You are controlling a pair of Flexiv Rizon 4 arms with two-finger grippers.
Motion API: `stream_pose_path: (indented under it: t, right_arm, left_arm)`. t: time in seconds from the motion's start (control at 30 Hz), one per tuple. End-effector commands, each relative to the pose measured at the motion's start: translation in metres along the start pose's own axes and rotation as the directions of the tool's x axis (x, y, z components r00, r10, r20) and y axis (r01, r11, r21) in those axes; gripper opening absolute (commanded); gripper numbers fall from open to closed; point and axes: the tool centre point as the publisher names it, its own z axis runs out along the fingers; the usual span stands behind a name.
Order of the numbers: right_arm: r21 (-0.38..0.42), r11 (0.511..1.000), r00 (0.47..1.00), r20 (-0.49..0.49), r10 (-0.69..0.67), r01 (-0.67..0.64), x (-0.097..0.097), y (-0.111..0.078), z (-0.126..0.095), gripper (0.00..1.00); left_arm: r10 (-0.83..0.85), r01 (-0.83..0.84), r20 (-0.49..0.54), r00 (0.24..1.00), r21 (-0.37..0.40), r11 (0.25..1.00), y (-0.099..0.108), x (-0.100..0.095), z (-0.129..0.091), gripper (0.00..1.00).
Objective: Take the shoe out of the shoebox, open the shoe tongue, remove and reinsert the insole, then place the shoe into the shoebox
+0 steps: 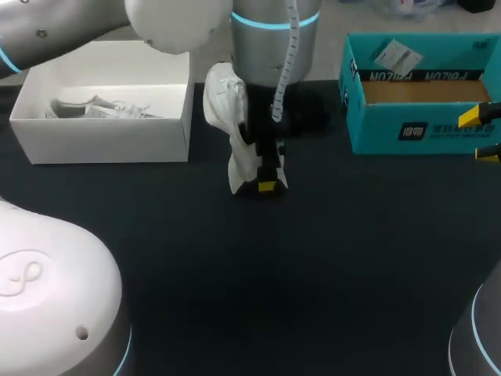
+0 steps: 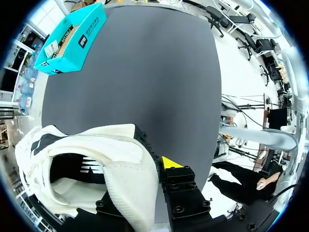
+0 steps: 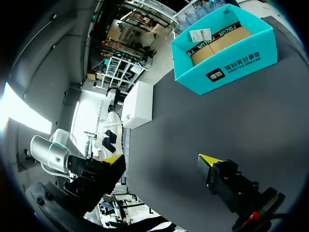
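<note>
Shoe (image 1: 232, 129) hangs clamped in left jaws over bench (image 1: 313, 274); right jaws apart, empty; set it down sole-flat before opening tongue.

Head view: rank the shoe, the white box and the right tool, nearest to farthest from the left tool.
1. Shoe, gripped in the left tool, mid-table.
2. White box, back left.
3. Right tool, at the far right edge.
</note>
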Motion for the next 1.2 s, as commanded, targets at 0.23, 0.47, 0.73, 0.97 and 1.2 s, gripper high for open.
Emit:
stream_pose_path:
  t: [0.23,0.47,0.73,0.97,1.2]
  right_arm:
    - [-0.001,1.000,1.000,0.003,0.002,-0.001,0.000,0.000,0.001,1.00]
    - [-0.001,1.000,1.000,0.003,0.002,-0.001,0.000,0.000,0.001,1.00]
    - [-0.001,1.000,1.000,0.003,0.002,-0.001,0.000,0.000,0.001,1.00]
    - [-0.001,1.000,1.000,0.003,0.002,-0.001,0.000,0.000,0.001,1.00]
    - [-0.001,1.000,1.000,0.003,0.002,-0.001,0.000,0.000,0.001,1.00]
  left_arm:
    - [-0.009,0.011,-0.016,1.000,0.138,0.990,0.133,-0.053,-0.021,0.00]
    - [-0.008,0.011,-0.026,1.000,0.132,0.991,0.190,-0.079,-0.025,0.00]
    - [-0.024,0.026,-0.020,1.000,0.131,0.991,0.256,-0.116,-0.031,0.00]
    - [-0.051,0.051,-0.004,0.999,0.153,0.987,0.305,-0.157,-0.043,0.00]
    - [-0.057,0.058,-0.012,0.998,0.128,0.990,0.327,-0.188,-0.049,0.00]
